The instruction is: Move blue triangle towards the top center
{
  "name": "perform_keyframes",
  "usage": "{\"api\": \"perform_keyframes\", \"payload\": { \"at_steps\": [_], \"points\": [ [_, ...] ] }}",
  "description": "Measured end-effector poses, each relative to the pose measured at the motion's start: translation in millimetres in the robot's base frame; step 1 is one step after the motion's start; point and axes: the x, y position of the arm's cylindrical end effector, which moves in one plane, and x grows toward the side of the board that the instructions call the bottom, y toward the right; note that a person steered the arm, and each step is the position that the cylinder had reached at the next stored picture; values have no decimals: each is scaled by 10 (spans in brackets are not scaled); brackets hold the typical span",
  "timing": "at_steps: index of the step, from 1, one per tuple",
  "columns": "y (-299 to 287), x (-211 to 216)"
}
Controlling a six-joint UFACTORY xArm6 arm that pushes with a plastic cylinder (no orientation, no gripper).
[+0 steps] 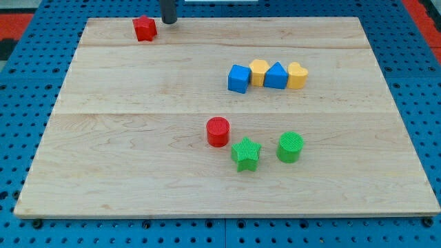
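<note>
The blue triangle (pixel 276 76) sits on the wooden board (pixel 138 138), right of centre in the upper half. It stands in a tight row: a blue cube (pixel 238 78) at the left, a yellow block (pixel 259 71) between them, and a yellow heart-like block (pixel 297 76) touching its right side. My tip (pixel 168 21) is at the board's top edge, left of centre, far from the blue triangle and just right of a red block (pixel 145 28).
A red cylinder (pixel 218 131), a green star (pixel 246 153) and a green cylinder (pixel 290 147) cluster below the row, in the lower middle. The board lies on a blue perforated table (pixel 21 103).
</note>
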Motion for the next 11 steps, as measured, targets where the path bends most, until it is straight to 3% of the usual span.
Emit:
{"api": "perform_keyframes", "payload": {
  "at_steps": [2,6,7,8,9,10,11],
  "points": [
    [-366,246],
    [-50,258],
    [351,374],
    [1424,440],
    [2528,794],
    [3258,1502],
    [3194,2034]
  ]
}}
